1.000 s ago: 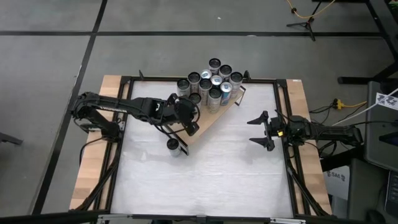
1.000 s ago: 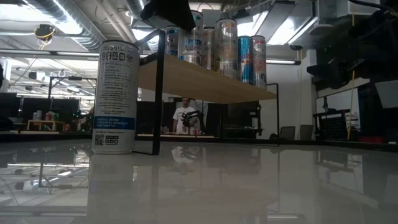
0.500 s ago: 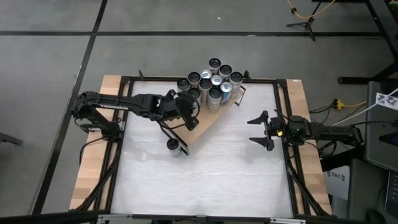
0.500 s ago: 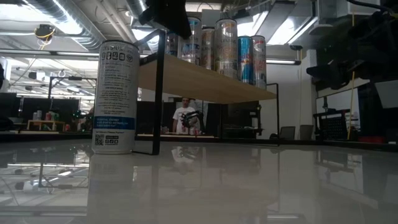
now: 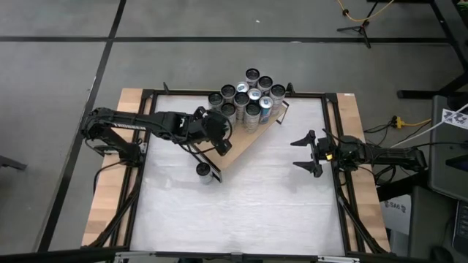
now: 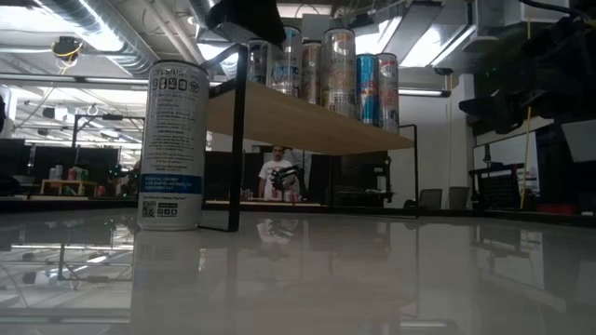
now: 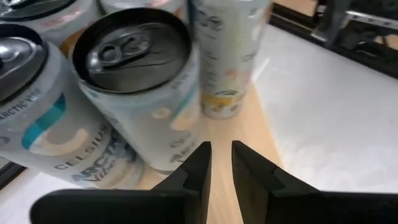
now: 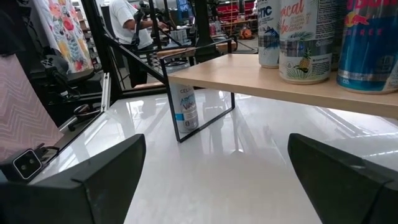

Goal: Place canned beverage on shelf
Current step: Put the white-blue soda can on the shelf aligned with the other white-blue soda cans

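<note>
Cans (image 5: 247, 98) crowd the shelf's (image 5: 245, 142) far end; one can (image 5: 204, 171) stands upright on the worktop (image 5: 241, 204), just near of our left jaws (image 5: 221, 139), nearly closed, empty. Right jaws (image 5: 307, 153) wait wide open.

The left gripper (image 7: 221, 163) is blocking part of the shelf (image 7: 231, 134), the nearest can (image 7: 134, 87) is running off frame, and another can (image 7: 225, 56) beyond is perhaps motion-blurred.

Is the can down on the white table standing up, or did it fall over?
Standing up. The can sits straight on its flat bottom on the white table, beside the shelf's black leg.
</note>
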`<state>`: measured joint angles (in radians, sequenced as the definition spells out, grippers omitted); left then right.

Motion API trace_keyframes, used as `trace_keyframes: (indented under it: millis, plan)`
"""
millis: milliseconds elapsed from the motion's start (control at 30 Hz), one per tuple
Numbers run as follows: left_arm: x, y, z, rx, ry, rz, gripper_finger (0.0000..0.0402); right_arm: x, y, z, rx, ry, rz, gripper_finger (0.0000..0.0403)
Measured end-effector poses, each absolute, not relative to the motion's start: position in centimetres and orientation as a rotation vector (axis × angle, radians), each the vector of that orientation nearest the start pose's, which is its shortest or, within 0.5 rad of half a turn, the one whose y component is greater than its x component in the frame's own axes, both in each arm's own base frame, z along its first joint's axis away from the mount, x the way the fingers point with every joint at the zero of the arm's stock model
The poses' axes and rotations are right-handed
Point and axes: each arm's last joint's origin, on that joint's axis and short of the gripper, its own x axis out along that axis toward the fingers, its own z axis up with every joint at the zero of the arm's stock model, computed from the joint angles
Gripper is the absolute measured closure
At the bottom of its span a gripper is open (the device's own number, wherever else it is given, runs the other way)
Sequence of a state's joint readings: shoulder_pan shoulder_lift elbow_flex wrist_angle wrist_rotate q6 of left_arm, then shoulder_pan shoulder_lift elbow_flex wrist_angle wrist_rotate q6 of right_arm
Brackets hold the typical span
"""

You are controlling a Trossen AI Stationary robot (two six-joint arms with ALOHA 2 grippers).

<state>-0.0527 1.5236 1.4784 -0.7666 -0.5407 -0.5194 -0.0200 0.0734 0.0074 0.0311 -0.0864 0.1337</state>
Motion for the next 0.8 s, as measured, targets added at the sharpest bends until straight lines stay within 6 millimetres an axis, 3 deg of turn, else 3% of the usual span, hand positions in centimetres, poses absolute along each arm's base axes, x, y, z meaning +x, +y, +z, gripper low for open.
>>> trace_keyframes:
  millis: [267,533,800]
  plan:
    - [30.8,-3.0,35.9,-0.267,0.645,0.496,0.0347,10.2,0.0,16.3,0.134,0.040,0.064,0.0015]
    - [30.1,-6.3,35.1,-0.458,0.829,0.194,0.0347,10.2,0.0,16.3,0.134,0.040,0.064,0.0015]
    - [29.6,-8.3,35.1,-0.517,0.837,0.184,0.0347,10.2,0.0,16.3,0.136,0.038,0.061,0.0015]
